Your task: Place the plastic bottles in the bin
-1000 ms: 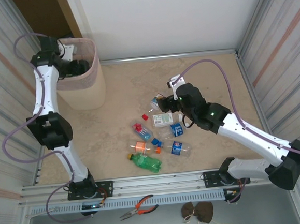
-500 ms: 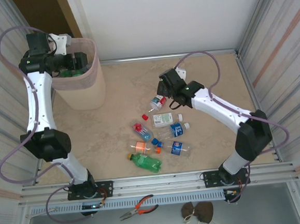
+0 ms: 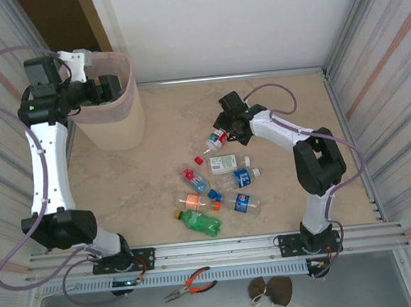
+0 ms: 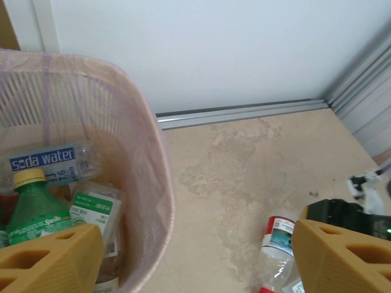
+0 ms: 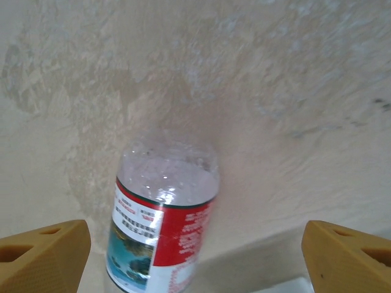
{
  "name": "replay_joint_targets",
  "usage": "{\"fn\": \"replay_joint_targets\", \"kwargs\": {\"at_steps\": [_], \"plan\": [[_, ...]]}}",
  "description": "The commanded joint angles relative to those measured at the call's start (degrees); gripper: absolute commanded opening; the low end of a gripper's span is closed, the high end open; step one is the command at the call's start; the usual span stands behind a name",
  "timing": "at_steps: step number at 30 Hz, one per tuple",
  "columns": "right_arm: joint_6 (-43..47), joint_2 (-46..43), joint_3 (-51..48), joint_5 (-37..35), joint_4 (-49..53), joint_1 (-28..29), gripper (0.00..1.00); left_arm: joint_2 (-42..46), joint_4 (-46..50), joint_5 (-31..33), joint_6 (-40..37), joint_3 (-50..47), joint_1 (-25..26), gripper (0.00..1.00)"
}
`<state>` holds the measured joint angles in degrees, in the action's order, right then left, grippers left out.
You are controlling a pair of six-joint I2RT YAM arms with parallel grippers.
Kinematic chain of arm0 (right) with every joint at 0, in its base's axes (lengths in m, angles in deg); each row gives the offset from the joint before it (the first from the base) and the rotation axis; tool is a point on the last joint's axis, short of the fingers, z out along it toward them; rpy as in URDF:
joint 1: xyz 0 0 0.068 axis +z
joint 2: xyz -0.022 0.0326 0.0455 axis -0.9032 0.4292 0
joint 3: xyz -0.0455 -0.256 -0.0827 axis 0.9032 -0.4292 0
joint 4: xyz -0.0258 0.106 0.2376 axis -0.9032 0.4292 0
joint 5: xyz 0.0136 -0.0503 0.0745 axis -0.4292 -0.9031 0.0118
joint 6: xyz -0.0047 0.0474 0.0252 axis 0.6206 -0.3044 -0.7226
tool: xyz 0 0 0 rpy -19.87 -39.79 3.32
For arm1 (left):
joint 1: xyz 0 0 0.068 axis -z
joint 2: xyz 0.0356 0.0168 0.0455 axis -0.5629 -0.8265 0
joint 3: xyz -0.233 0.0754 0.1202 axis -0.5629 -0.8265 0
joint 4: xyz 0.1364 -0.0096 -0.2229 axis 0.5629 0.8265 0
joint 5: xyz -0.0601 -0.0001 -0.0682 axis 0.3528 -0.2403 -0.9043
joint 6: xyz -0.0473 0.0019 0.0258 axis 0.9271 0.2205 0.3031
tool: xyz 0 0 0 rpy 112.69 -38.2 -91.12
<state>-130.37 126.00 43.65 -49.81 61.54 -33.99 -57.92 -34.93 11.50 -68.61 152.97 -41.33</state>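
seven or so bottles to go, right pincer lined up on the red-label one

biggest worry first: the right gripper (image 5: 195, 256) hangs over the clear red-label bottle (image 5: 162, 226). in its wrist view the rounded bottom end sits between the jaws, a bit toward the 9 o'clock finger rather than centred. squeeze a light, slick, round bottle off-centre and i'd bet it squirts out or rolls, maybe into the white-label bottle (image 3: 228, 164) lying just beside it at 5 o'clock.

second worry: the left gripper (image 3: 106, 89) is parked right over the mouth of the bin (image 3: 124, 103), up at 10 o'clock on the table (image 3: 294, 104). if the right arm swings a bottle over there, the arms could bump, or the bottle clips the rim and bounces out.

pincer state: right jaws spread wide, nothing held, and i can't see either pad touching the bottle. left jaws are also apart and empty, straddling the bin rim. under them a soda water bottle (image 4: 49, 162) and a green sprite bottle (image 4: 27, 213) lie inside the bin. the rest lie in a loose bunch mid-table, with the green bottle (image 3: 200, 223) at its 6 o'clock edge.
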Motion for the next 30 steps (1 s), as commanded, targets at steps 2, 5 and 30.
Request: {"fn": "replay_joint_targets", "kwargs": {"at_steps": [2,5,30], "plan": [[-4.9,4.1,2.5,6.5,-1.9,-1.4,0.89,3.5,-4.9,-6.0,4.9,-3.5,0.0,0.81],[-6.4,6.3,2.9,8.7,-4.4,-2.1,0.88,5.7,-8.1,-8.1,7.8,-6.8,0.2,0.81],[-14.6,6.1,-3.6,13.3,-17.9,-4.5,0.60,13.7,-23.1,-17.8,17.4,-21.1,1.7,0.80]]}}
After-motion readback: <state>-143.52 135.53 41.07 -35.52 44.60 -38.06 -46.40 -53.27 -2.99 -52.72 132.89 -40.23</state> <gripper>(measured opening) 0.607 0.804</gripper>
